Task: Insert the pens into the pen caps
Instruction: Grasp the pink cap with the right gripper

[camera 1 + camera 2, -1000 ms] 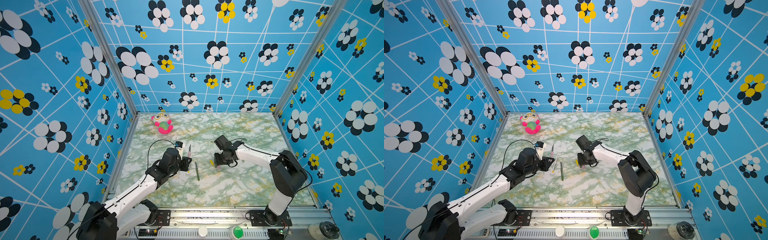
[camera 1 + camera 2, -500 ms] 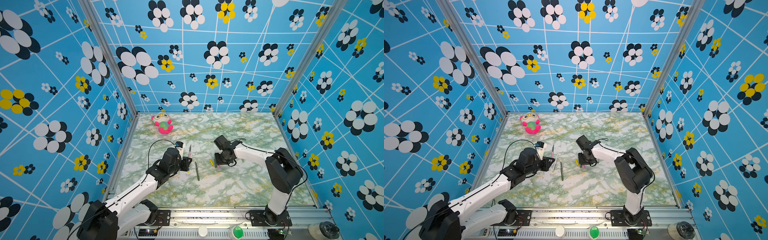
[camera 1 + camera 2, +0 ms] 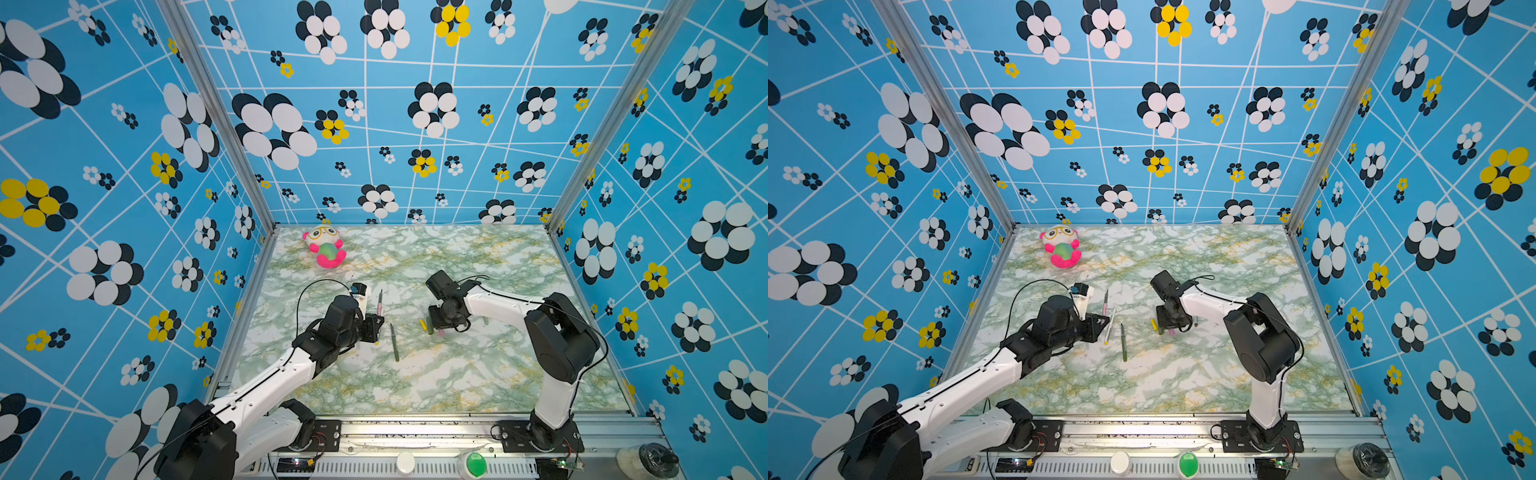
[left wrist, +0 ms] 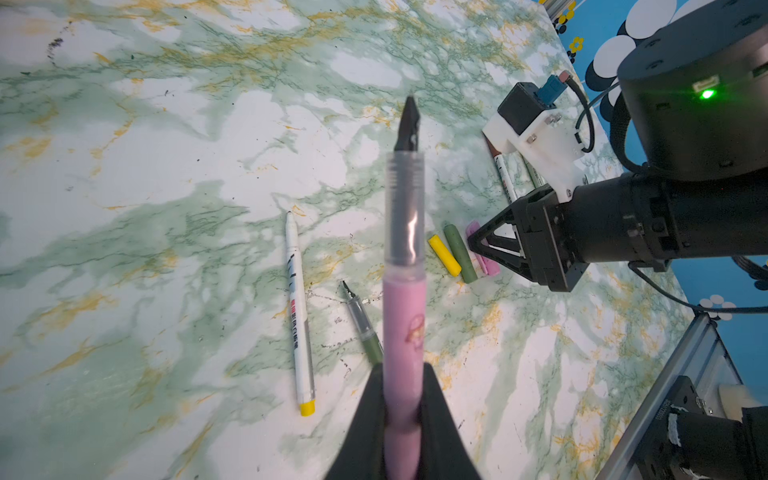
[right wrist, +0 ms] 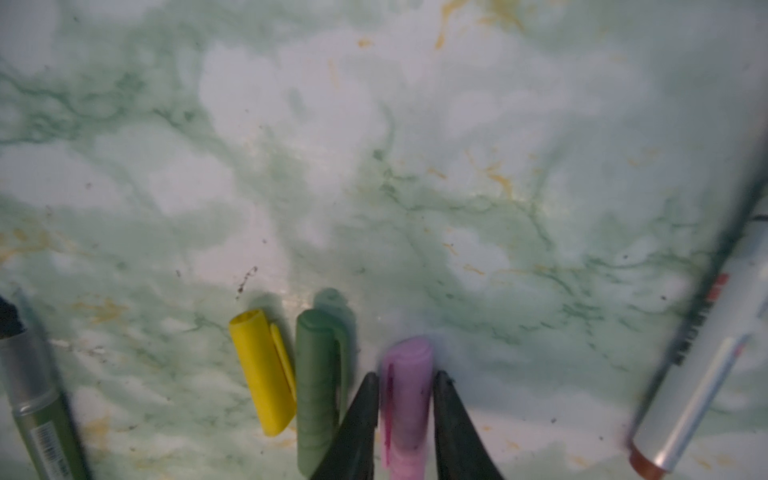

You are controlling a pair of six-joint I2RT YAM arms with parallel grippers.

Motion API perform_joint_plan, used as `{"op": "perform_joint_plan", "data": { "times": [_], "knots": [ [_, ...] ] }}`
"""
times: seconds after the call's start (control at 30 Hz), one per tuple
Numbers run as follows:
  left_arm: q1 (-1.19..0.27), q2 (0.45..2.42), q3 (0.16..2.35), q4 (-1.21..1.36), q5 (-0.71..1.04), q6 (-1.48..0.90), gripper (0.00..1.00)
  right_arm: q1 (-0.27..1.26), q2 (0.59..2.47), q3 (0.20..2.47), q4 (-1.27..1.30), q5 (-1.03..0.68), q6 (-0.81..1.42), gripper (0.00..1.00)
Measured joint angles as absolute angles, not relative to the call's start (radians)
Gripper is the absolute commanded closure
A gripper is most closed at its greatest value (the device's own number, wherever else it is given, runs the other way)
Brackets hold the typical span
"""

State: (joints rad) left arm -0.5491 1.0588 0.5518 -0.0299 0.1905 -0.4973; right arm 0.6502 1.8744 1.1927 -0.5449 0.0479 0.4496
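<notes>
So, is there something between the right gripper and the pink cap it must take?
Nothing visible. In the right wrist view the right gripper has one finger on each side of the pink cap. The dark green cap lies close beside one finger, not between.
</notes>
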Motion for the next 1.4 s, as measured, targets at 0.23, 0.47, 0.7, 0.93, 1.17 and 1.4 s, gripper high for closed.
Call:
{"op": "perform_joint_plan", "data": {
  "times": [0.23,0.47,0.7,0.93,1.17,1.4],
  "knots": [
    [-0.549,1.06,0.553,-0.029,0.191,-0.497,1.0,0.65,1.875,1.194,-0.545,0.049,0.436,0.82],
    [-0.549,1.073,0.553,-0.023,0.194,-0.498,1.0,0.65,1.867,1.185,-0.533,0.046,0.433,0.86],
    [-0.549,1.073,0.554,-0.022,0.205,-0.497,1.0,0.65,1.833,1.169,-0.535,0.039,0.434,0.89],
    [-0.549,1.09,0.556,-0.022,0.23,-0.497,1.0,0.65,1.788,1.169,-0.534,0.036,0.435,0.91],
    [-0.549,1.104,0.565,-0.019,0.257,-0.497,1.0,0.65,1.786,1.169,-0.535,0.035,0.442,0.92],
    [-0.561,1.15,0.577,0.006,0.334,-0.484,1.0,0.65,1.751,1.178,-0.535,0.036,0.458,0.91]
  ]
}}
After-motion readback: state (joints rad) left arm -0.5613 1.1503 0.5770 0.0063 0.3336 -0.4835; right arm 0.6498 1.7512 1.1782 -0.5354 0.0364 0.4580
